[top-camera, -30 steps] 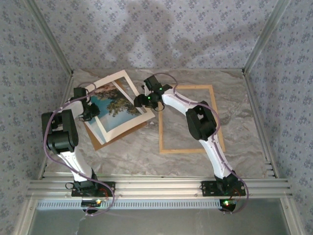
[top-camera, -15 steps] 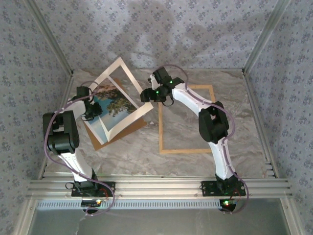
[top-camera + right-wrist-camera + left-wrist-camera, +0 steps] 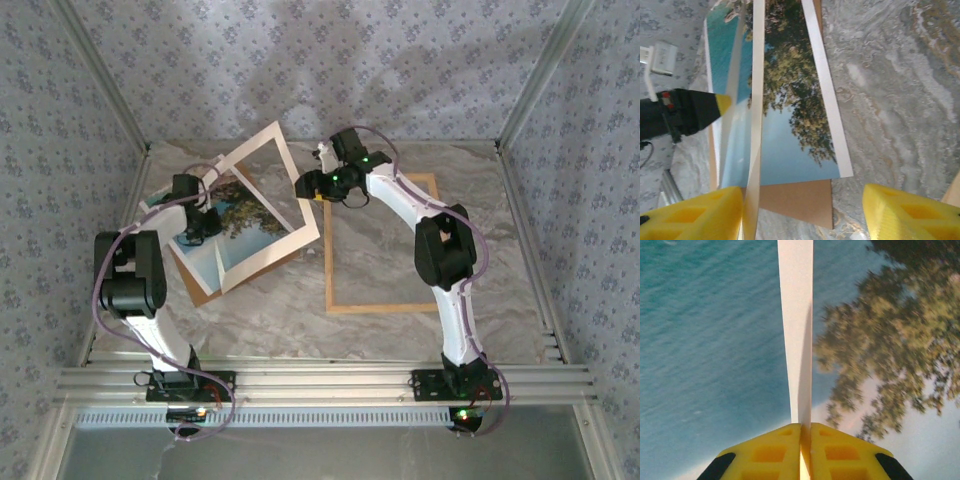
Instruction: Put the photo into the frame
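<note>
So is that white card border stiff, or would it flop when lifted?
Probably fairly stiff: the card mat stands tilted off the photo with straight rails, pinched at one rail by the left jaws. Likely light: it looks thin edge-on. Narrow rails might crease.

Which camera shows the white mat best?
Top external: nearly the whole mat shows, tilted up over the photo. Left wrist gives one rail edge-on, pinched in the left gripper. Right wrist gives a rail edge-on, against one finger of the open right gripper.
</note>
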